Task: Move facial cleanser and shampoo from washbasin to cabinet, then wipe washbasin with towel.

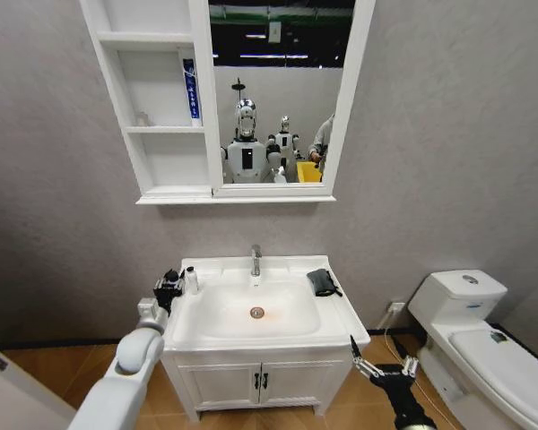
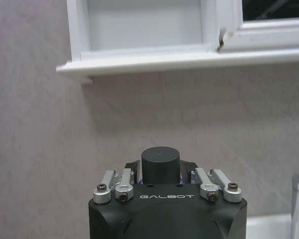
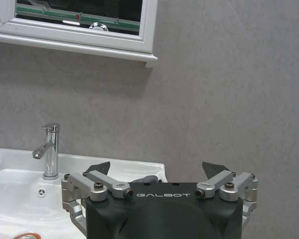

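Observation:
My left gripper (image 1: 169, 288) is at the washbasin's (image 1: 341, 315) left rear corner, shut on a shampoo bottle whose dark round cap (image 2: 160, 161) sticks up between the fingers. A blue-and-white facial cleanser tube (image 1: 190, 88) stands on the middle shelf of the cabinet (image 1: 134, 134), whose lowest shelf (image 2: 149, 54) is above the left gripper. The dark towel (image 1: 322, 282) lies crumpled on the basin's right rear ledge. Low by the basin's front right corner, my right gripper (image 1: 383, 365) is open and holds nothing; its fingertips (image 3: 100, 168) are spread wide.
A chrome tap (image 1: 255, 260) stands at the basin's back, and the orange-ringed drain (image 1: 257, 313) is in the bowl. A clear glass (image 1: 191, 279) stands right beside the left gripper. A white toilet (image 1: 471, 331) is to the right. The low vanity doors (image 1: 260, 381) are below the basin.

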Available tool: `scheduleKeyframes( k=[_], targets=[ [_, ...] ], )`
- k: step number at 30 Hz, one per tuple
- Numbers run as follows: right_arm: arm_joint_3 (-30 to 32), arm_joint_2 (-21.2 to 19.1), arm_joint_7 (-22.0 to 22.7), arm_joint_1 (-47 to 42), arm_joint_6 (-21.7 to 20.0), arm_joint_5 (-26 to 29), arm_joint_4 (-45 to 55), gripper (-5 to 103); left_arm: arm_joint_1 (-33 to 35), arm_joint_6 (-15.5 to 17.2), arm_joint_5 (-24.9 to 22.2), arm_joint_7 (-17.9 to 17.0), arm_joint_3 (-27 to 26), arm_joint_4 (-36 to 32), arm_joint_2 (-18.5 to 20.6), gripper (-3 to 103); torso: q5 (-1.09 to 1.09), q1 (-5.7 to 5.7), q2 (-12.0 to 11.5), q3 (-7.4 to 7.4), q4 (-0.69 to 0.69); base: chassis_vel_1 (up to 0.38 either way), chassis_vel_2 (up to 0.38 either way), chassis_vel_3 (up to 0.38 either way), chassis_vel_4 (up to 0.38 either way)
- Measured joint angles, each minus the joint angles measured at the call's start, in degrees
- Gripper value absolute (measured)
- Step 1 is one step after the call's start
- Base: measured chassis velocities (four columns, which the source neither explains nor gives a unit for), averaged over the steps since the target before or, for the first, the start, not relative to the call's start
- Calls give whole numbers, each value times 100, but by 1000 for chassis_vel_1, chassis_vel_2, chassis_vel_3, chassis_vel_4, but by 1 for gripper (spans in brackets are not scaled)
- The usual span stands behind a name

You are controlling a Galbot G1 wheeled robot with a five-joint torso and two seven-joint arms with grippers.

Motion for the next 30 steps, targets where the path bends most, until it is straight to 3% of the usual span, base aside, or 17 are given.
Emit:
scheduleKeyframes(
  k=[1,3,4,8,11,13,14,16,17,20,24,27,30],
  targets=[
    [0,0,0,0,0,0,0,100,0,0,0,0,0,0,0,43,0,0,0,0,0,0,0,0,0],
    [-9,14,-1,21,0,-3,0,100,-562,269,-501,-215,134,-93,546,43,-1,0,0,0,1,0,0,0,0],
    [-9,14,-1,21,0,-3,0,100,-562,269,-501,-215,134,-93,546,43,-1,0,0,0,1,0,0,0,0],
    [-20,54,0,67,4,-4,-19,100,-2061,913,-1713,-583,498,2,1677,43,-1,1,0,0,0,0,0,0,0],
    [-22,58,0,74,4,-4,-20,100,-2405,1080,-1979,-645,620,50,1874,43,0,0,0,0,1,0,0,0,0],
    [-18,58,5,95,5,5,-26,100,-3553,1597,-2679,-724,1149,257,2336,43,-1,0,0,0,2,0,0,0,0],
    [-18,58,5,95,5,5,-26,100,-3553,1597,-2679,-724,1149,257,2336,43,-1,0,0,0,2,0,0,0,0],
    [-15,57,16,127,5,21,-28,100,-4463,1750,-2906,-642,1755,576,2523,43,1,0,0,0,1,0,0,0,0],
    [-15,57,16,127,5,21,-28,100,-4463,1750,-2906,-642,1755,576,2523,43,1,0,0,0,1,0,0,0,0],
    [-10,56,31,214,9,51,-54,100,-5465,2026,-3344,-671,2512,980,2529,43,-1,1,0,1,1,0,0,0,0],
    [6,47,50,289,13,94,-81,100,-5961,2117,-3494,-689,2868,1258,2413,43,1,0,1,0,1,0,0,0,0],
    [59,2,78,359,18,203,-107,100,-6791,2255,-3673,-811,3413,1976,1989,43,0,0,0,0,2,0,0,0,0],
    [87,-22,82,396,24,247,-136,100,-7170,2349,-3801,-890,3691,2424,1679,43,1,1,0,0,-2,0,0,0,0]
  ],
)
